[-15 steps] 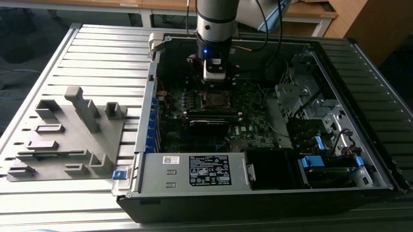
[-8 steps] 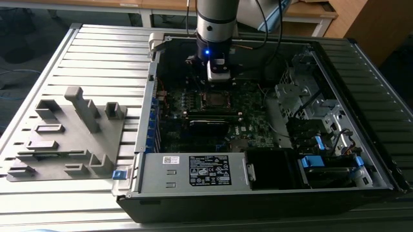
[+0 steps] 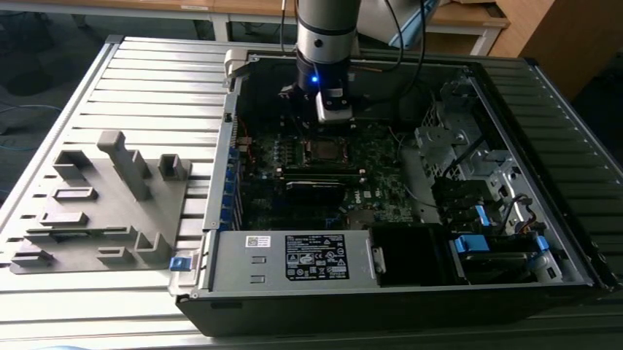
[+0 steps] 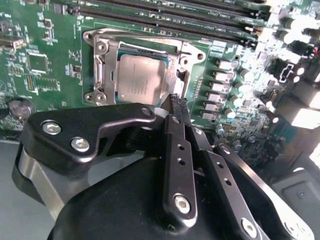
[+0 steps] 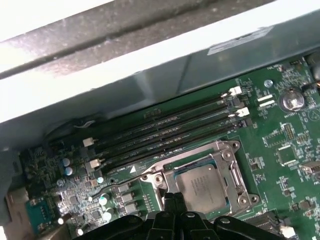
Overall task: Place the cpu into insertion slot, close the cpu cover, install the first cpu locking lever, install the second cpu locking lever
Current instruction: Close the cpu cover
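Note:
The cpu [image 4: 141, 77] [image 5: 202, 186], a square chip with a dull silver top, lies in the insertion slot [image 3: 324, 151] on the green motherboard. The cpu cover [image 4: 102, 75] [image 5: 235, 167], a thin silver frame, lies flat around the chip, which shows through its window. My gripper [image 4: 179, 102] [image 5: 174, 197] hangs just beside one edge of the socket with its black fingertips pressed together and nothing between them. In the exterior view the gripper [image 3: 329, 130] hovers low inside the open computer case, a little behind the socket.
Long black memory slots [image 5: 165, 130] run alongside the socket. The labelled power supply [image 3: 311, 257] fills the case's front. Drive bays and cables [image 3: 477, 175] crowd the exterior view's right. A grey fixture block [image 3: 107, 204] stands on the slatted table at that view's left.

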You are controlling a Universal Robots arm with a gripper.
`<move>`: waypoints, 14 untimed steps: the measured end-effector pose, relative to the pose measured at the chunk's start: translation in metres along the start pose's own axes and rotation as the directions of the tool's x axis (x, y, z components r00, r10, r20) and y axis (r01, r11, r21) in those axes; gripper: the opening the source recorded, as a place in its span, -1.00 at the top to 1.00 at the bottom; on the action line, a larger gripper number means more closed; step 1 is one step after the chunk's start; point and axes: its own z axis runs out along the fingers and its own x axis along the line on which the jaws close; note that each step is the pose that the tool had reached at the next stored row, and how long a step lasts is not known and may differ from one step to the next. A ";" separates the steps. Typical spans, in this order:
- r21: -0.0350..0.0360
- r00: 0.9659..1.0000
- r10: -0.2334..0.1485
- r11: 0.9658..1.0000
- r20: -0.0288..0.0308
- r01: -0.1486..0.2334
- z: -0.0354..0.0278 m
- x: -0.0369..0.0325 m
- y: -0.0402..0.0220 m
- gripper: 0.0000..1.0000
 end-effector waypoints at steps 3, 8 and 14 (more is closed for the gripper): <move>0.000 0.999 -0.046 0.999 -0.001 0.046 0.0005 0.0000 -0.0001 0.79; -0.002 0.998 -0.068 0.998 0.003 0.068 0.0009 -0.0001 0.0000 0.79; -0.002 0.998 -0.070 0.998 0.004 0.070 0.0009 0.0003 -0.0001 0.79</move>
